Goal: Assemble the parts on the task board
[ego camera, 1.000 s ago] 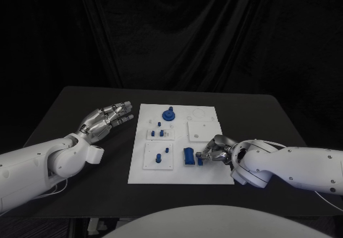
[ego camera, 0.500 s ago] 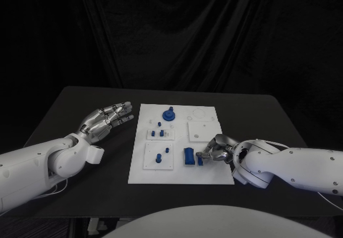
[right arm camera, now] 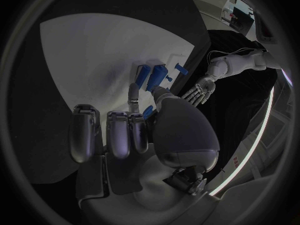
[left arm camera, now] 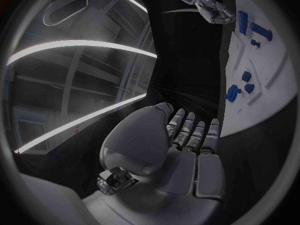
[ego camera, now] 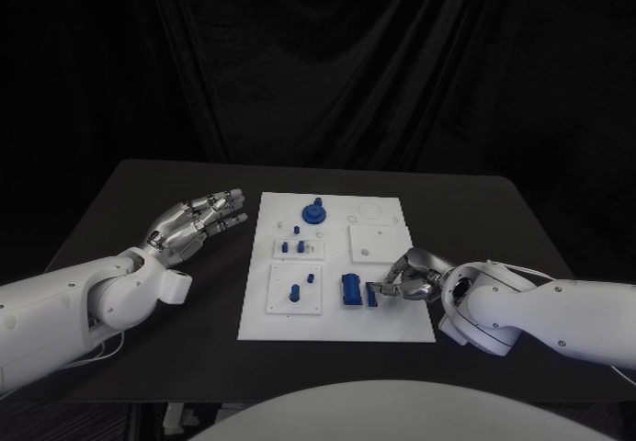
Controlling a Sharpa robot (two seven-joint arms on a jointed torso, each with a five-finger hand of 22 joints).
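I see the right hand (ego camera: pixel 405 278) close to a small blue part (ego camera: pixel 372 294) at the task board's (ego camera: pixel 335 323) near right area, just right of a blue block (ego camera: pixel 350 288). Left hand (ego camera: pixel 197 223) hovers spread wide over the tabletop (ego camera: pixel 159 349), left of the board, holding nothing.

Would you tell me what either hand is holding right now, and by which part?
The right hand holds nothing; it is close to a small blue part, beside the blue block. The left hand holds nothing.

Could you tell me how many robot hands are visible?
2: the left robot hand beside the task board's left edge, the right robot hand close to a small blue part on it.
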